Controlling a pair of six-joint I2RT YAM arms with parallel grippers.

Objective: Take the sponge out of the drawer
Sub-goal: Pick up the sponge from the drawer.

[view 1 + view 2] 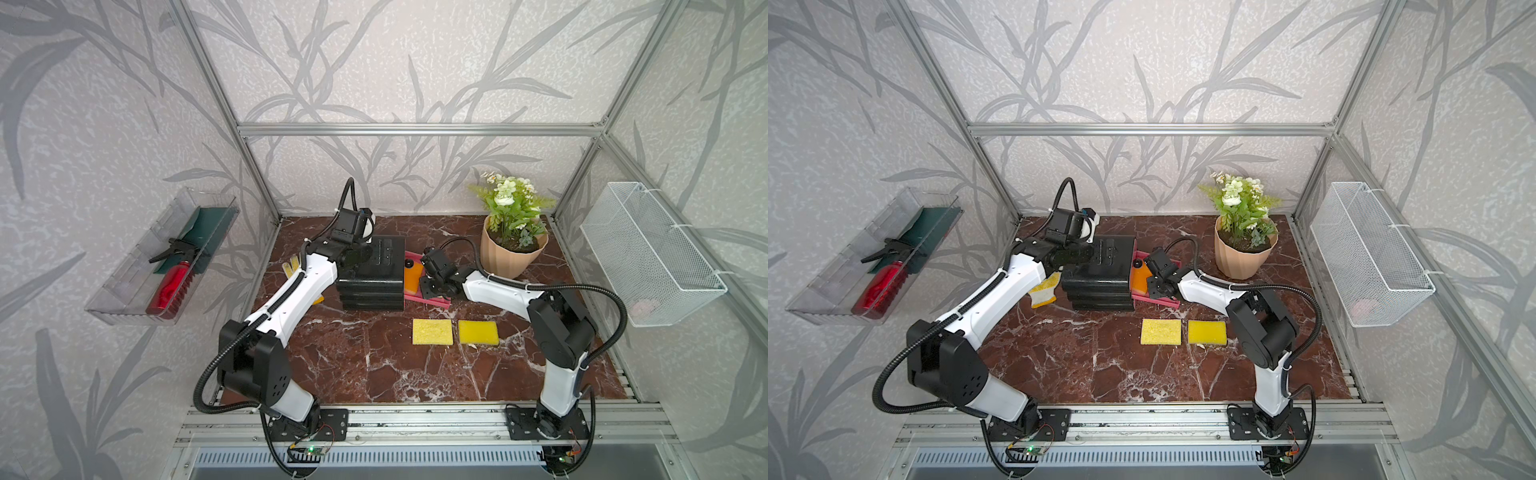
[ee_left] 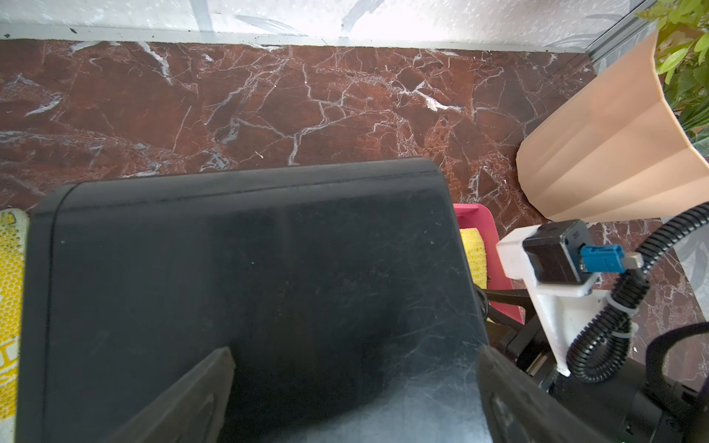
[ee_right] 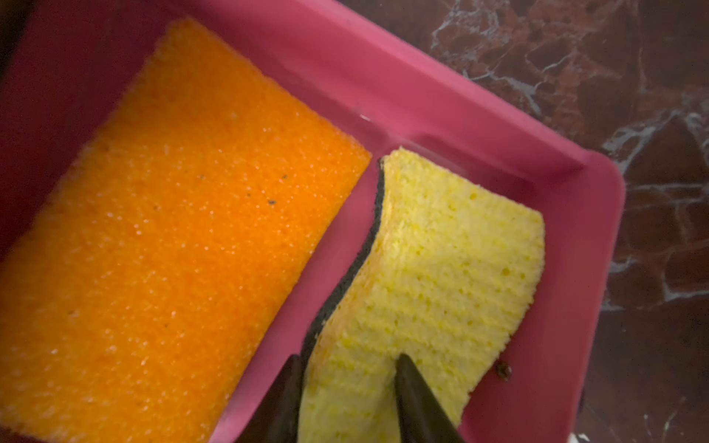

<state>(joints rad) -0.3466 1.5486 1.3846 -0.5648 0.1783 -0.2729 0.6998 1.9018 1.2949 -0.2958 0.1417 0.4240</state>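
Pinching the yellow sponge [image 3: 441, 268] with the right gripper [image 3: 349, 399] and bending it a little, down inside the pink drawer [image 3: 422, 96] sticking out of the black box [image 1: 370, 286], just beside an orange sponge [image 3: 172, 230]. Spreading the left gripper [image 2: 353, 399] wide above the top of that box.

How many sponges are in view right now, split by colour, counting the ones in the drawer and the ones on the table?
Yellow sponges: 3 (left table sponge, right table sponge, yellow drawer sponge between the fingers of the right gripper)
Orange sponge: 1 (lying in the pink drawer)
Total: 4
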